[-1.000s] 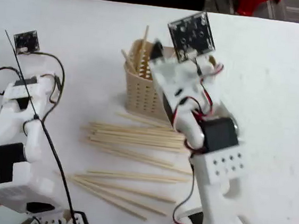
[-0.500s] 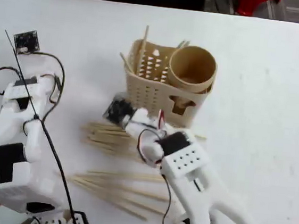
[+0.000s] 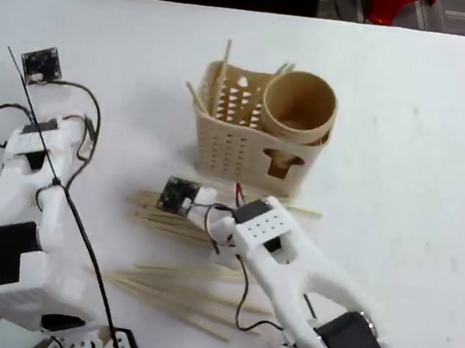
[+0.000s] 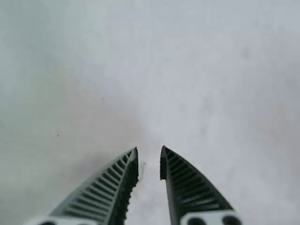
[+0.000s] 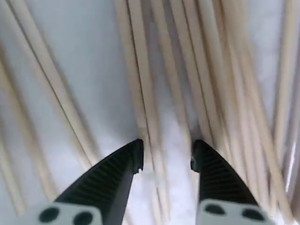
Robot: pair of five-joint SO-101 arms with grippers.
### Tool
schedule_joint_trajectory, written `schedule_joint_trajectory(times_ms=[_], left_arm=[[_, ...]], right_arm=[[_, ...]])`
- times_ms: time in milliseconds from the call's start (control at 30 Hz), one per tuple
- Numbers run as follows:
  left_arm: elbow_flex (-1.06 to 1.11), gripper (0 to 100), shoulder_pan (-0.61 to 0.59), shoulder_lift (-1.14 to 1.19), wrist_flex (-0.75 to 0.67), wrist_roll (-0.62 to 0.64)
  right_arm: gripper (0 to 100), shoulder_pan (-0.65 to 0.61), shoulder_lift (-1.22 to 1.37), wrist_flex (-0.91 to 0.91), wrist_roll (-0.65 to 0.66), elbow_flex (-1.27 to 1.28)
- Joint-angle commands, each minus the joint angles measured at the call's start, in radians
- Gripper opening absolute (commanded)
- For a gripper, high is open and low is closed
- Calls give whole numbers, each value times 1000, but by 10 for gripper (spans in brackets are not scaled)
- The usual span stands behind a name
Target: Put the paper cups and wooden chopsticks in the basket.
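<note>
The white tabletop [image 3: 421,119] carries everything in the high view. The right arm [image 3: 289,267] comes in from the edge at 5 o'clock and leans toward 10 o'clock, with its wrist low over the loose chopsticks [image 3: 162,208]. The left arm [image 3: 26,202] lies folded along the 9 o'clock side and points toward 12 o'clock, well apart from the other things. The basket [image 3: 235,145], a pale perforated tub, stands upright just toward 12 o'clock of the tabletop's middle. A paper cup [image 3: 298,106] sits upright in the basket's 3 o'clock half, its rim above the wall. A few sticks [image 3: 224,65] stand tilted in the 9 o'clock half, their tips rising past the rim. The loose chopsticks lie flat at 6 o'clock of the basket in two groups. A tight bundle is near the basket's foot, running from 9 to 3 o'clock. A looser fan [image 3: 170,296] lies farther toward 6 o'clock, partly under the right arm. In the right wrist view the right jaws are released and spread. Their tips are down at the tabletop among the bundle of chopsticks [image 5: 140,84], with one or two between them, not gripped. In the left wrist view the left jaws are parted by a narrow gap, hold nothing, and hang over bare tabletop [image 4: 187,70].
</note>
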Motion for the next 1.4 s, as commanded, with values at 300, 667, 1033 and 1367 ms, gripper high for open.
schedule_joint_trajectory(times_ms=[300, 667, 1033, 1367], left_arm=[[-51, 101, 15, -2, -5, 6], [-51, 101, 15, -2, -5, 6], [-49, 101, 15, -1, -6, 6], [-46, 101, 15, -1, -6, 6]], right_arm=[[16, 4, 47, -21, 3, -31], [17, 119, -570, -12, -126, 89], [17, 117, -920, 131, -192, -51], [17, 114, -920, -321, -361, -107]])
